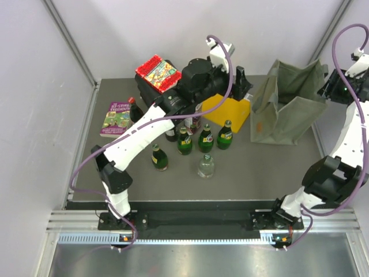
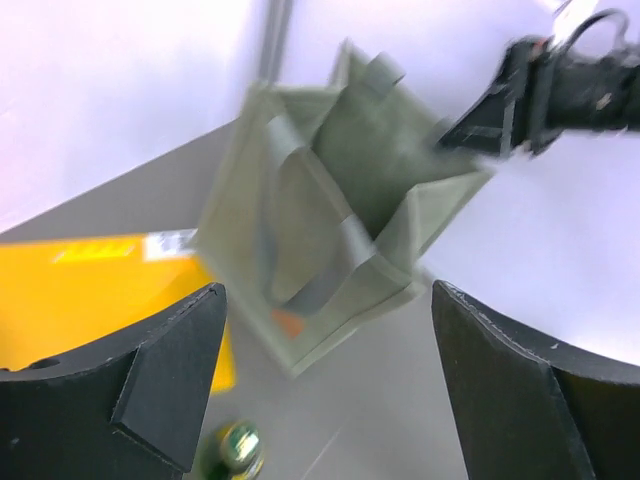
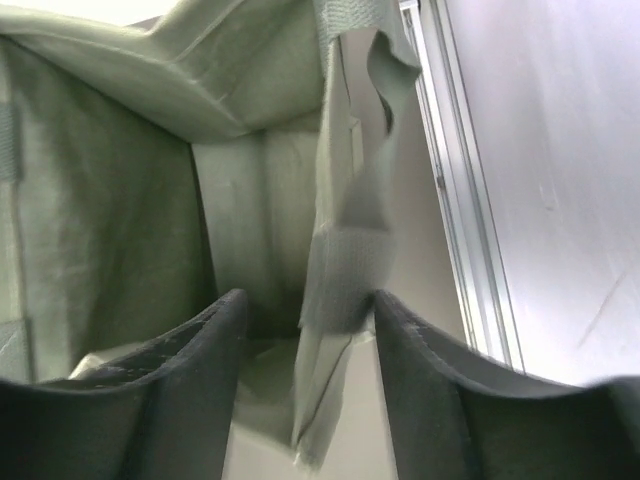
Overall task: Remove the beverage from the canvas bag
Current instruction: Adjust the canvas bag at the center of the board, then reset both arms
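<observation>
Top view: you've one canvas bag (image 1: 288,107) at 2 o'clock, four green bottles (image 1: 206,138), one clear bottle (image 1: 206,166) at its 9 o'clock. Left wrist: left gripper (image 2: 328,305) wide, empty. Right wrist: right gripper (image 3: 310,305) half-open astride the bag's strap (image 3: 345,275)

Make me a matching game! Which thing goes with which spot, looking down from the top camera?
Things:
1. soft olive-green canvas bag
2. flat purple paperback book
3. clear glass bottle
4. flat yellow-orange folder

Spots:
A. far left
B. nearest the front
C. far right
D. centre, just left of the bag

Pairs: 1-C, 2-A, 3-B, 4-D
</observation>
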Tool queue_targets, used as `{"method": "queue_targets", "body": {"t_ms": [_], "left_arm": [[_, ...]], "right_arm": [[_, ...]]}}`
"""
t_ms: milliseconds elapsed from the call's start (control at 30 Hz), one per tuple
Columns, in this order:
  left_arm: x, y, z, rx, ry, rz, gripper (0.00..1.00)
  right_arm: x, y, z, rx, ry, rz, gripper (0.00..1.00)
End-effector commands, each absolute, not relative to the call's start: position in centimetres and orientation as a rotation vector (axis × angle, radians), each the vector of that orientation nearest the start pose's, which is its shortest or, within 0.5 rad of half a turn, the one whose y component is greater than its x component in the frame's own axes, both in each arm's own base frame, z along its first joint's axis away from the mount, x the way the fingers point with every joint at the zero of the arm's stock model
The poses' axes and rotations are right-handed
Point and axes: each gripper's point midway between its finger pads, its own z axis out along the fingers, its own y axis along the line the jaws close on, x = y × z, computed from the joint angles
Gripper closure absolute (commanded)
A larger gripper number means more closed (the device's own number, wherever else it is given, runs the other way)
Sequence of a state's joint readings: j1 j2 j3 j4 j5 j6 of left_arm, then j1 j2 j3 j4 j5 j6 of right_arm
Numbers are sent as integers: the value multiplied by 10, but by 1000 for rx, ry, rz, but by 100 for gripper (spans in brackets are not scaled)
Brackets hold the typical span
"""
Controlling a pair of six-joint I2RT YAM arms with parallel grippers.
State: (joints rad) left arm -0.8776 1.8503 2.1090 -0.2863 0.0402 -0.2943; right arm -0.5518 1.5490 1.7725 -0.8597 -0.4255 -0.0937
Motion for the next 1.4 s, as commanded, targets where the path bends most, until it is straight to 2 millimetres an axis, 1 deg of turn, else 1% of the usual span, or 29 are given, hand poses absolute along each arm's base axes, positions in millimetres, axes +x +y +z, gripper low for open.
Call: {"method": "queue_targets", "body": {"t_ms": [0,33,67,133,200,233,300,467,500,533,567,600,633,667,700,800,833,867,900,933,967,1000,1100,1133,1167,1233,1267,1300,1367], "left_arm": [[344,-403,438,495,1636,-772,12],[344,-398,432,496,1651,-747,12],[340,-391,434,493,1656,-737,12],[339,-386,425,495,1679,-718,12],[334,-377,429,482,1676,-706,12],[334,-374,423,482,1688,-696,12],[330,-366,424,474,1687,-680,12],[327,-343,430,454,1685,-604,12],[327,-336,426,454,1699,-566,12],[326,-329,429,448,1695,-549,11],[325,-323,430,440,1695,-530,10],[326,-317,426,435,1704,-495,10],[323,-309,429,426,1701,-480,9],[322,-304,429,420,1702,-464,9],[322,-299,424,418,1708,-441,8],[315,-278,429,383,1696,-397,7],[315,-271,428,372,1701,-371,7],[315,-267,424,374,1709,-348,7],[312,-260,426,364,1708,-336,7],[312,-252,426,346,1717,-301,6],[311,-247,422,343,1728,-281,6],[310,-241,424,330,1726,-267,5],[308,-221,426,276,1739,-213,2],[307,-217,426,263,1744,-204,1],[308,-208,428,226,1747,-190,1],[309,-196,432,175,1747,-202,1],[314,-186,433,136,1751,-213,1],[313,-179,436,115,1744,-224,1],[320,-162,437,57,1747,-215,1]], "right_arm": [[396,-154,335,216,2079,95,54],[398,-155,334,213,2080,93,57],[399,-156,333,206,2080,91,67],[406,-161,335,203,2068,72,74],[414,-165,344,193,2043,50,80],[417,-168,346,193,2036,37,81],[427,-172,356,181,2014,23,85],[444,-182,374,172,1973,-17,86],[446,-181,378,157,1967,-21,84],[447,-180,380,135,1963,-18,79],[445,-177,381,98,1965,-27,58],[443,-176,384,76,1962,-33,50],[441,-176,386,27,1962,-59,44],[434,-173,395,3,1951,-83,34],[430,-173,400,-21,1943,-108,30],[410,-169,426,-106,1902,-204,21],[405,-166,433,-135,1887,-227,15],[392,-159,446,-153,1858,-247,12],[386,-153,451,-173,1844,-244,8],[380,-148,457,-196,1828,-247,1],[367,-138,466,-214,1794,-252,0],[360,-132,469,-219,1773,-252,0],[334,-121,485,-121,1659,-264,0],[330,-116,479,-124,1652,-252,0],[315,-105,488,-147,1623,-252,0],[305,-93,482,-130,1649,-199,0],[299,-91,484,-107,1648,-192,0],[295,-97,483,-19,1653,-194,0],[285,-101,481,50,1663,-219,0]]}}
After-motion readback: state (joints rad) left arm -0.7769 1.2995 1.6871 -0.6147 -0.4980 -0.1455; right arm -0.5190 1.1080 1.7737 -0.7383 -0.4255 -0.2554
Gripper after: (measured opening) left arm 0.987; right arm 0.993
